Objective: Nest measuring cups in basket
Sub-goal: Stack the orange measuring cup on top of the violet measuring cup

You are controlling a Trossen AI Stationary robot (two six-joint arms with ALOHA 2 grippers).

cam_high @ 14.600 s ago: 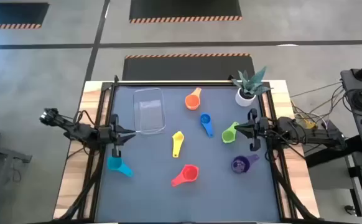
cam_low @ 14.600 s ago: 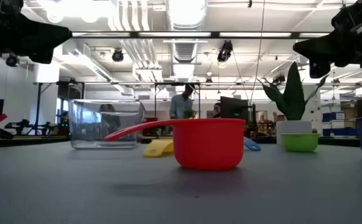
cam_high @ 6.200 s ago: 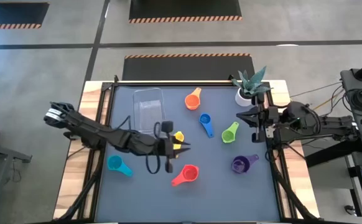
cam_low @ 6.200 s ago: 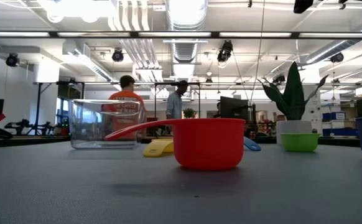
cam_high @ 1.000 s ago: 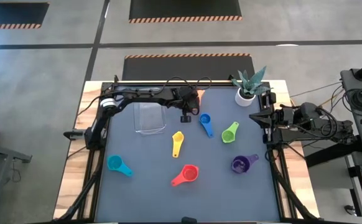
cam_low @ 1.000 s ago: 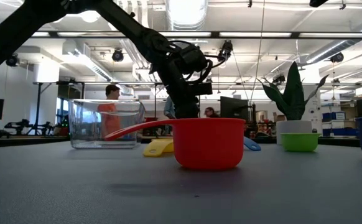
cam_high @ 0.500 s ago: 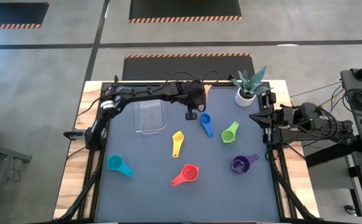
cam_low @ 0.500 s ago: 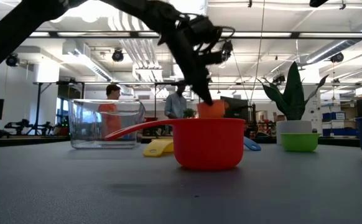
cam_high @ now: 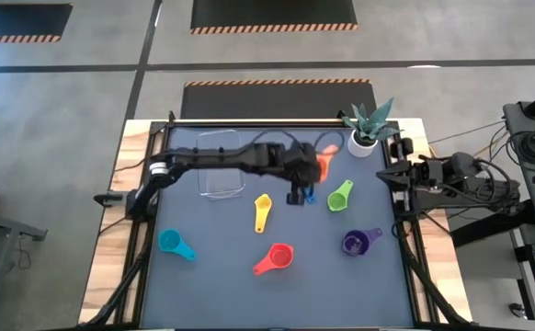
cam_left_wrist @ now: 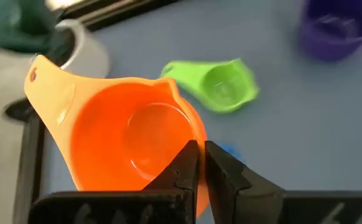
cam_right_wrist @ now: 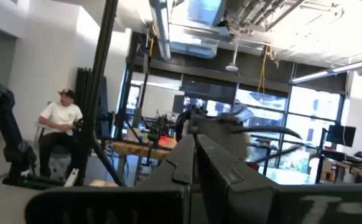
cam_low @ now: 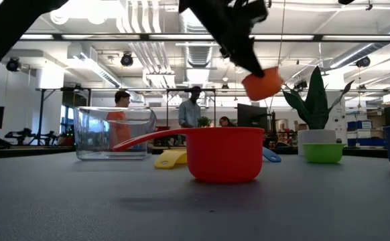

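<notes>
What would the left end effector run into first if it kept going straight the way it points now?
Probably the green cup. The left end effector, shut on the orange cup, aims across the mat toward it, with the purple cup farther off to one side. Depth is unclear; it might pass over it.

I see bright, even overhead light from ceiling lamps (cam_low: 200, 12) glaring white. The orange cup (cam_left_wrist: 131, 140) looks softly blurred up close, and shadows under it are faint.
</notes>
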